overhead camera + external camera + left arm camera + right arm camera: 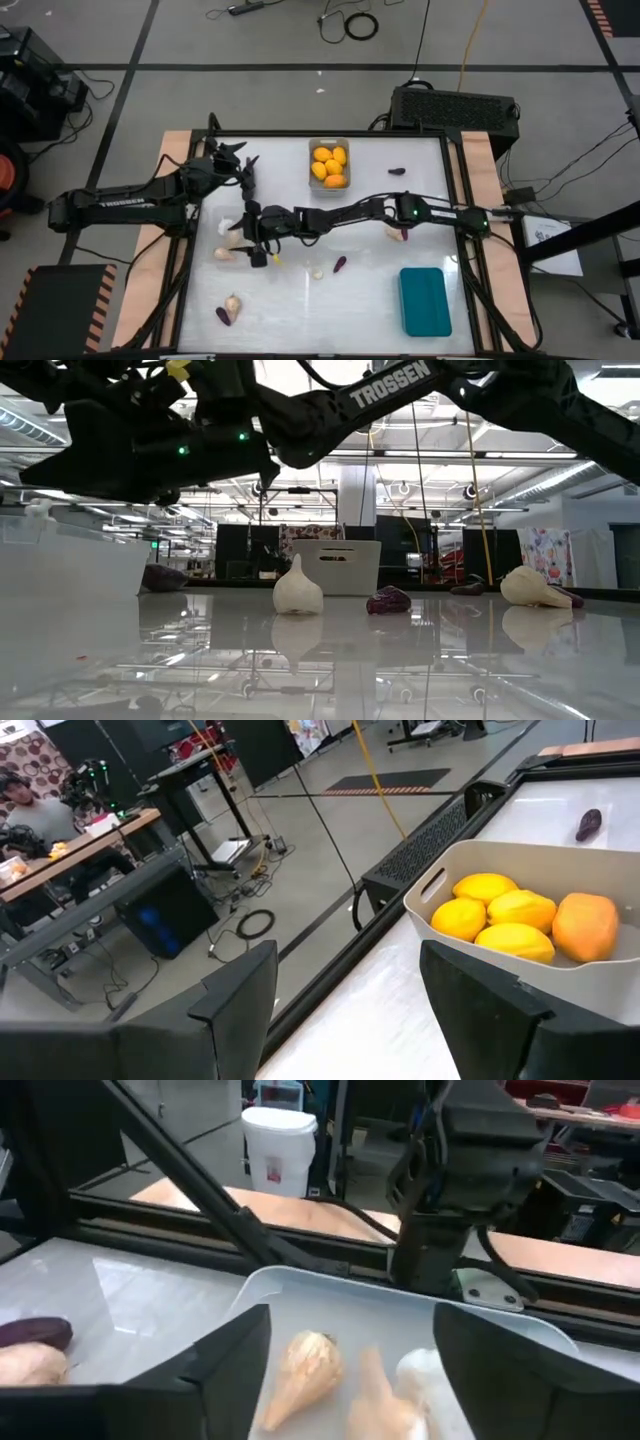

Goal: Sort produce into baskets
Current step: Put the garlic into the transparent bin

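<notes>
Garlic bulbs point(305, 1370) lie in the clear bin point(300, 1295) directly below and between the spread fingers of the right gripper point(262, 243), which we see released and holding nothing, over the table's left-centre. We find the left gripper point(243, 172) hanging with its jaws apart and empty, beside the grey bin point(329, 165) of yellow-orange fruits point(520, 915). The teal bin point(424, 301) sits well apart near the right front. Loose garlic point(298, 590) and eggplant pieces point(388, 600) rest on the white table point(360, 310).
</notes>
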{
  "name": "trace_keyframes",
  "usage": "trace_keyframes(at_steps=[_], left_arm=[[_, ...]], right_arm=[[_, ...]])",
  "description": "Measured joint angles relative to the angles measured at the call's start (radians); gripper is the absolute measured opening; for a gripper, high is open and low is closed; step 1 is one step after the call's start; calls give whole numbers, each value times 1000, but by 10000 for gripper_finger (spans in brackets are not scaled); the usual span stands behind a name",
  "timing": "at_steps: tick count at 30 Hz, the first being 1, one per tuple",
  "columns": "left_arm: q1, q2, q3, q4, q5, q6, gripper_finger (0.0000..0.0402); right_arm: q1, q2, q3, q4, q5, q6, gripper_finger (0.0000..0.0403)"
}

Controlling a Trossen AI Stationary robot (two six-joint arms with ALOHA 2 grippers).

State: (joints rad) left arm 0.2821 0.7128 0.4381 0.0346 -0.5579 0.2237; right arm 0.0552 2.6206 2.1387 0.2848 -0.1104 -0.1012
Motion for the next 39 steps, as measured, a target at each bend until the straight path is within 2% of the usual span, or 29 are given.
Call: trace_keyframes(at_steps=[3, 8, 17, 23, 25, 27, 29, 33, 35, 39], left_arm=[[0, 0, 0, -4, 1, 0, 253], [0, 0, 0, -25, 0, 1, 253], [-1, 0, 0, -25, 0, 1, 253], [-2, 0, 0, -34, 11, -8, 253], [-7, -1, 1, -50, 49, -9, 253], [-25, -1, 2, -66, 113, -27, 253], [-52, -1, 14, -91, 188, -81, 253], [-131, -3, 64, -167, 353, -214, 253], [-183, -11, 85, -238, 411, -268, 253], [-303, -28, 90, -315, 446, -375, 253]], right_arm=[[-3, -24, 0, -76, 5, -3, 292], [-19, -135, -1, -336, 10, -8, 298], [-18, -334, 1, -1111, -2, 184, 293], [45, -357, 0, -1540, 10, 356, 293], [71, -359, 0, -1690, 34, 425, 293], [98, -360, -1, -1837, 108, 480, 293], [119, -366, -25, -1862, 195, 507, 293], [129, -471, -158, -1849, 199, 526, 293], [114, -550, -286, -1851, 255, 568, 293], [62, -737, -571, -1667, 216, 611, 293]])
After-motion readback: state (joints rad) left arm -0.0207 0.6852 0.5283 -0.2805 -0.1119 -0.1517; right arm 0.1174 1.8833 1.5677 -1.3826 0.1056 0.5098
